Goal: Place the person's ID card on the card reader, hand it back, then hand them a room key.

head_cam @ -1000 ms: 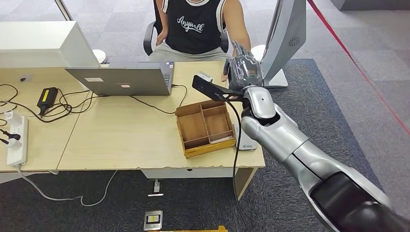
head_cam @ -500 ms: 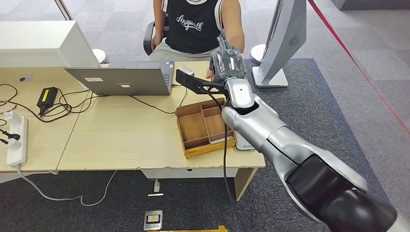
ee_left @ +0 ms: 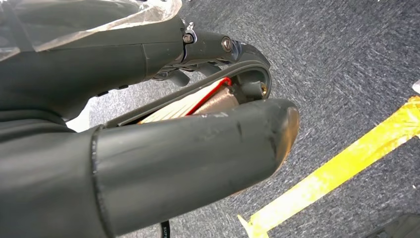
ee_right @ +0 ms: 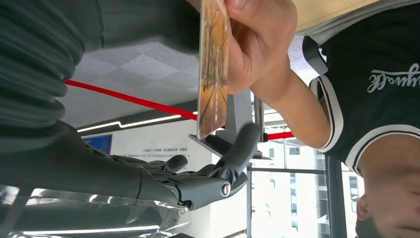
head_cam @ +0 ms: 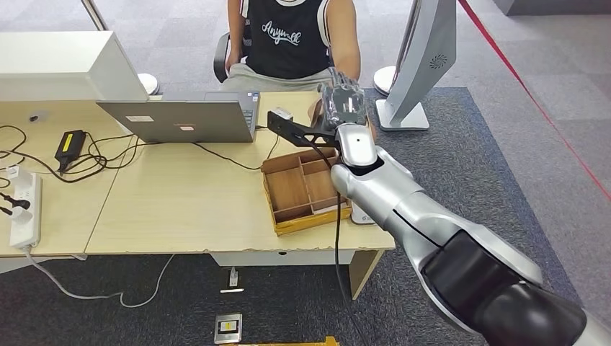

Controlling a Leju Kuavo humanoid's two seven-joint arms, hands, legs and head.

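My right hand (head_cam: 343,101) reaches over the desk's far edge to the seated person (head_cam: 292,36), beside the person's hand (head_cam: 315,109). In the right wrist view the person's hand (ee_right: 257,44) holds a brownish card (ee_right: 213,74) edge-on between my thumb and my dark fingers (ee_right: 237,148). The fingers of my right hand (ee_right: 188,186) stand apart and do not grip the card. The white card reader (head_cam: 364,214) lies at the desk's right edge, partly behind my arm. My left hand (ee_left: 173,153) hangs over the carpet, a finger curled close to the thumb.
A wooden compartment tray (head_cam: 313,220) sits near the desk's front right. An open laptop (head_cam: 184,119) stands at the back, with cables, a charger (head_cam: 70,144) and a power strip (head_cam: 23,209) to the left. A white stand (head_cam: 425,58) rises right of the person.
My right arm has moved only a little, still reaching toward the person. The person's hand now holds the card between my thumb and fingers.
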